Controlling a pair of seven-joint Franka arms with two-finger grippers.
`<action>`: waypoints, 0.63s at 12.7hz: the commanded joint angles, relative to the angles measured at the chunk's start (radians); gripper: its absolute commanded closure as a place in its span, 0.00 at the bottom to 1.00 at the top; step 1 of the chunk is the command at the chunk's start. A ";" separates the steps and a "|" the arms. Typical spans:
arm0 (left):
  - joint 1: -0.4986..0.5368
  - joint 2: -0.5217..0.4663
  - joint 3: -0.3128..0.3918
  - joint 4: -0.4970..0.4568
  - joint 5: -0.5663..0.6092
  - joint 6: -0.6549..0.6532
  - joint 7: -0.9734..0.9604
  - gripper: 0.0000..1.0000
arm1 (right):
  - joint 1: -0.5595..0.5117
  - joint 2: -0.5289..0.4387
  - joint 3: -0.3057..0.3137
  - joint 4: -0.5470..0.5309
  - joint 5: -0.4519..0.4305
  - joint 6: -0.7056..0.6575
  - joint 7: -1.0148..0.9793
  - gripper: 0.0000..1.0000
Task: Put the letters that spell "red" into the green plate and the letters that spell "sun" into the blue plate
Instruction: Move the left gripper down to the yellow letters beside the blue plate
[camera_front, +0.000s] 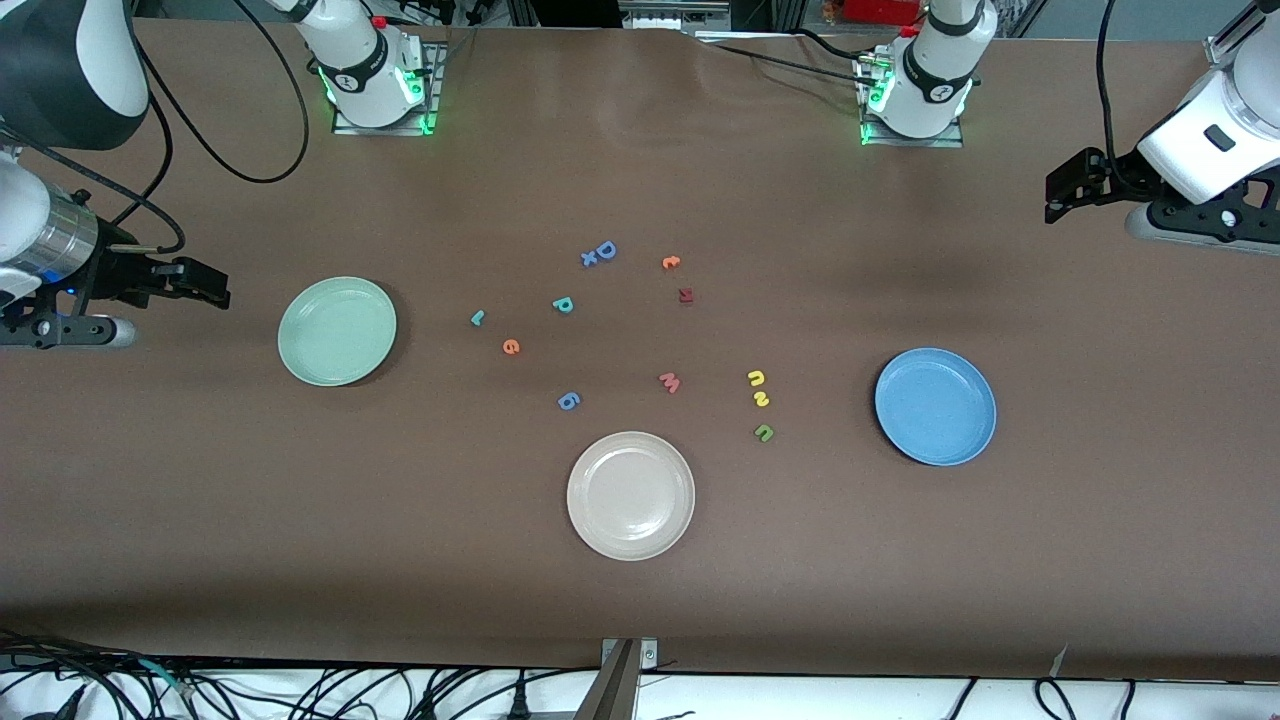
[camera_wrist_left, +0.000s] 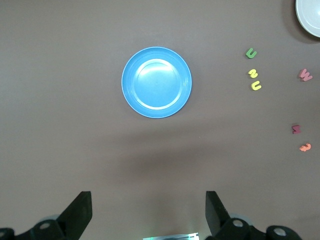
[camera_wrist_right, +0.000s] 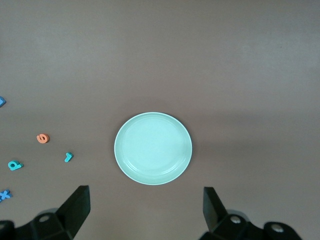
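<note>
Foam letters lie scattered across the middle of a brown table (camera_front: 640, 600), ringed by three round plates. The green plate (camera_front: 337, 331) sits toward the right arm's end and holds nothing. The blue plate (camera_front: 936, 406) sits toward the left arm's end, also holding nothing. A cream-white plate (camera_front: 631, 495) lies between them, nearer the front camera.

Closest to the green plate is the teal "r" (camera_front: 477, 318). The orange "e" (camera_front: 511, 347) lies just beside it, slightly nearer the camera, and the teal "d" (camera_front: 563, 305), reading like a "p", lies a little farther toward the centre.

Near the blue plate, the yellow arch letter (camera_front: 756, 378) and the yellow "s" (camera_front: 761, 399) almost touch, with the dark green arch letter (camera_front: 763, 432) just nearer the camera.

Other letters are strewn between: a blue "D" (camera_front: 604, 250) touching a small blue "x" (camera_front: 589, 259), a second orange letter (camera_front: 671, 262), a dark red letter (camera_front: 685, 295), a pink "w" (camera_front: 669, 382) and a blue "6" (camera_front: 568, 401).

The right gripper (camera_front: 205, 285) hangs high over the table's edge at its own end, fingers spread wide and holding nothing. The left gripper (camera_front: 1070, 188) hangs likewise at its end, fingers also wide apart, with nothing between them. Both arms wait.
</note>
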 joint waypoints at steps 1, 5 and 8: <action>0.005 0.034 -0.007 0.020 -0.002 -0.008 -0.002 0.00 | -0.001 -0.011 -0.001 -0.008 -0.004 -0.008 -0.004 0.00; -0.007 0.087 -0.009 0.025 -0.002 -0.015 0.003 0.00 | -0.001 -0.011 -0.001 -0.006 -0.004 -0.008 0.002 0.00; -0.033 0.115 -0.015 0.026 -0.002 -0.039 0.008 0.00 | -0.003 -0.011 -0.001 -0.006 -0.004 -0.008 -0.004 0.00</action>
